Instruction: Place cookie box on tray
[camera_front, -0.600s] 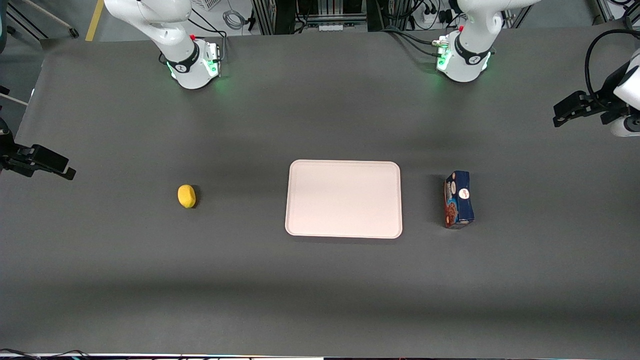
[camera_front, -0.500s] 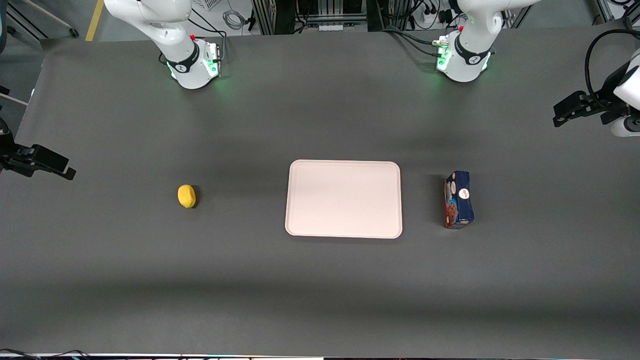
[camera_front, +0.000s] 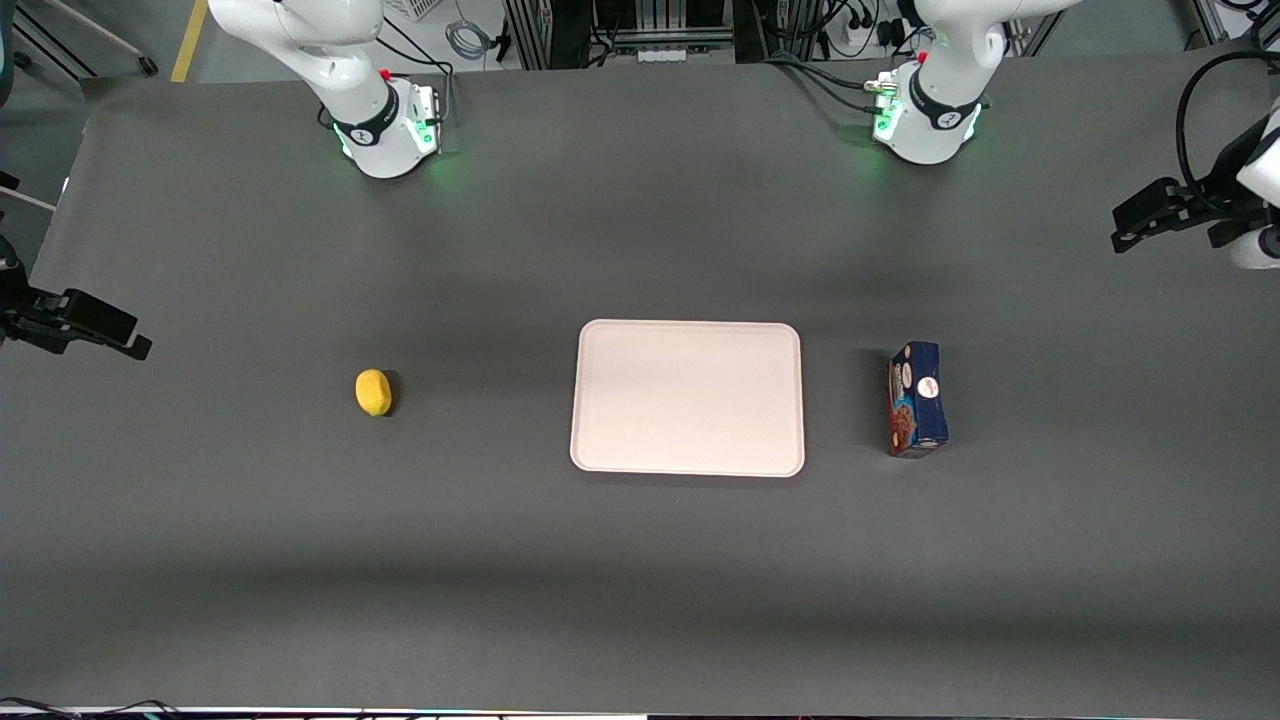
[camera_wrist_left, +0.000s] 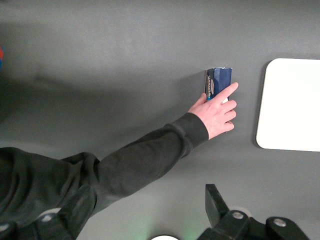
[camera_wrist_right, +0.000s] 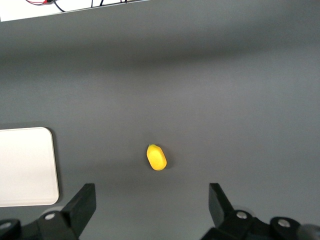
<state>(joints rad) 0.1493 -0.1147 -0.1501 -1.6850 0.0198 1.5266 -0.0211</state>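
The cookie box (camera_front: 917, 398), a small dark blue carton, lies on the grey table beside the tray (camera_front: 687, 397), toward the working arm's end. The pale tray has nothing on it. My gripper (camera_front: 1122, 230) hangs above the table edge at the working arm's end, well away from the box and farther from the front camera than it. It is open and holds nothing. The left wrist view shows the box (camera_wrist_left: 218, 82), the tray (camera_wrist_left: 290, 105) and both fingers (camera_wrist_left: 216, 202). There, a person's hand (camera_wrist_left: 217, 112) rests on the box; a dark sleeve (camera_wrist_left: 140, 160) lies behind one finger.
A small yellow lemon-like object (camera_front: 373, 392) lies beside the tray toward the parked arm's end; the right wrist view shows the lemon-like object (camera_wrist_right: 157, 157) too. The two arm bases (camera_front: 925, 120) stand at the table's edge farthest from the front camera.
My gripper has shifted very slightly outward toward the working arm's end of the table. The box, tray and yellow object have not moved.
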